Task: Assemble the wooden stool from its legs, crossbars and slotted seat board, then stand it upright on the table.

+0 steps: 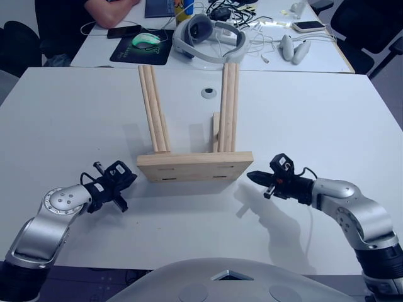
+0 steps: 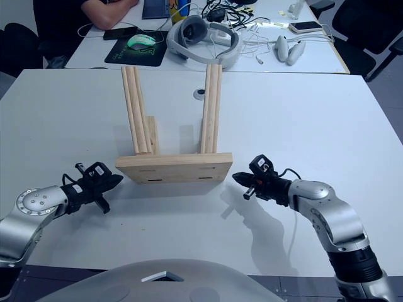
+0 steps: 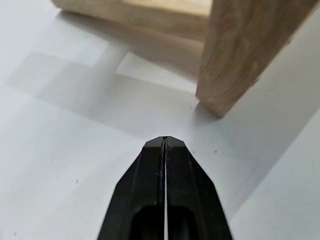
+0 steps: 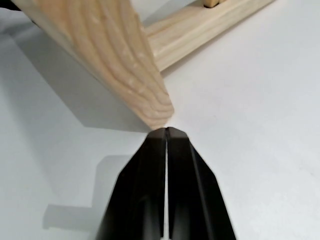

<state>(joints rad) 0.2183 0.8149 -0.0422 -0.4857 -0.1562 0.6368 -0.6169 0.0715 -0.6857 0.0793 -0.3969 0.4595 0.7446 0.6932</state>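
Bracketing the slotted seat board (image 1: 195,166) with the left gripper (image 1: 128,178) at one end and the right gripper (image 1: 253,177) at the other, both pressed fully together and holding nothing. Has the right tip all but against the board's lower corner in the right wrist view, touching or just shy, impossible to tell. Has the left tip a little short of its own corner, with bare table (image 1: 327,126) between. Reads as a stance for nudging or tipping with blunt closed tips rather than for pinching. Finds the stool (image 2: 173,165) apparently put together but lying on its side: seat board on edge nearest the robot, left pair of legs (image 1: 154,110) and right pair of legs (image 1: 229,107) running away along the surface, a short crossbar (image 1: 216,131) tucked beside the right pair. Leaves only the standing-up, by this judgement. Rests all of it on white, matte tabletop, with a small round port (image 1: 207,94) between the leg pairs. Beyond, butts up against a second table (image 1: 277,63) carrying a white headset (image 1: 208,34), a green mouse (image 1: 146,41), two controllers (image 1: 295,48) and loose cables (image 1: 252,28).
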